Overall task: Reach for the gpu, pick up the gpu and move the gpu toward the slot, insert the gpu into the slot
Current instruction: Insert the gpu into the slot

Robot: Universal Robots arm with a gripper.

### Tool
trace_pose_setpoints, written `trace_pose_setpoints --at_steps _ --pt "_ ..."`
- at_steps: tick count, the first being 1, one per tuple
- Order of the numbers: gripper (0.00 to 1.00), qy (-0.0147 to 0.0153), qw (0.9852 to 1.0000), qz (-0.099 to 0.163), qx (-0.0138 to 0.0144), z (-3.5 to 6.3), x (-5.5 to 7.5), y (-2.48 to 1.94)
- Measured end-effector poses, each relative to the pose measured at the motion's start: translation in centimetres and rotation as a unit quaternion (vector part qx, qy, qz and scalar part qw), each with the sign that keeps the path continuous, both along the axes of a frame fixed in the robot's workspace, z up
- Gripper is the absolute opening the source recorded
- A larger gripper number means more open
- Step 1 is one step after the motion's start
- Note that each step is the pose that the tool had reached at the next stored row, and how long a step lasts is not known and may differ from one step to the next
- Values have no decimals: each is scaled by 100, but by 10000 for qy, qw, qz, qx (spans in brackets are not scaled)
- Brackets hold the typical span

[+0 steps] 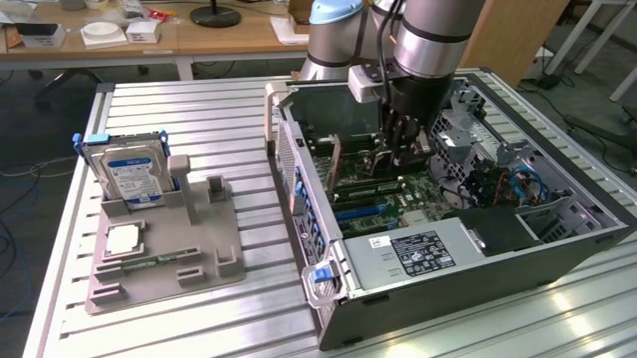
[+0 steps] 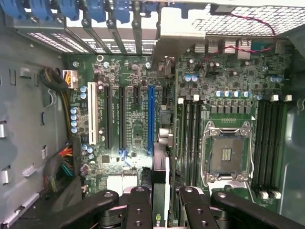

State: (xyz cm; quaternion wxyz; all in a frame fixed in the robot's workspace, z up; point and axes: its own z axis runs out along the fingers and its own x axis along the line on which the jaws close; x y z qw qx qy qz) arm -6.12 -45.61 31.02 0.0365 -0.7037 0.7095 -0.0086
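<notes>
My gripper [image 1: 398, 153] is down inside the open computer case, shut on the gpu [image 2: 160, 183]. In the wrist view the gpu is a thin dark card seen edge-on between the two black fingers [image 2: 140, 207], and its metal end bracket [image 2: 164, 45] reaches toward the case's rear slots. The slot [image 2: 151, 119] is a long blue strip on the green motherboard, running parallel to the card and close beside its line. In the exterior view the gpu [image 1: 336, 158] hangs above the board, and the blue slot [image 1: 363, 212] lies lower and nearer the camera.
A square silver processor socket [image 2: 226, 155] and long black memory slots [image 2: 188, 138] flank the card. A power supply [image 1: 413, 253] fills the case's near end. At the exterior view's left, a grey fixture [image 1: 214, 257] holds a hard drive [image 1: 130, 175].
</notes>
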Motion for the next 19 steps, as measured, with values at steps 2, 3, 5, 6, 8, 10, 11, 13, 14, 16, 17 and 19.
trace_pose_setpoints --at_steps 2,3,5,6,8,10,11,13,14,16,17,19 --pt "27 -1 10000 0 1 -27 -9 -14" --pt "27 -1 10000 0 0 -44 -13 -18" --pt "27 0 10000 1 -1 -80 -18 -23" --pt "27 0 10000 1 0 -97 -20 -27" --pt "27 1 10000 0 0 -126 -25 -36" --pt "27 1 10000 -1 0 -157 -29 -45" --pt "27 2 10000 -1 -1 -167 -30 -51" --pt "27 3 10000 0 0 -188 -34 -62" --pt "27 3 10000 0 0 -198 -36 -67" --pt "27 4 10000 1 -1 -211 -43 -80" --pt "27 3 10000 1 0 -219 -48 -86" --pt "27 3 10000 0 0 -239 -55 -93"
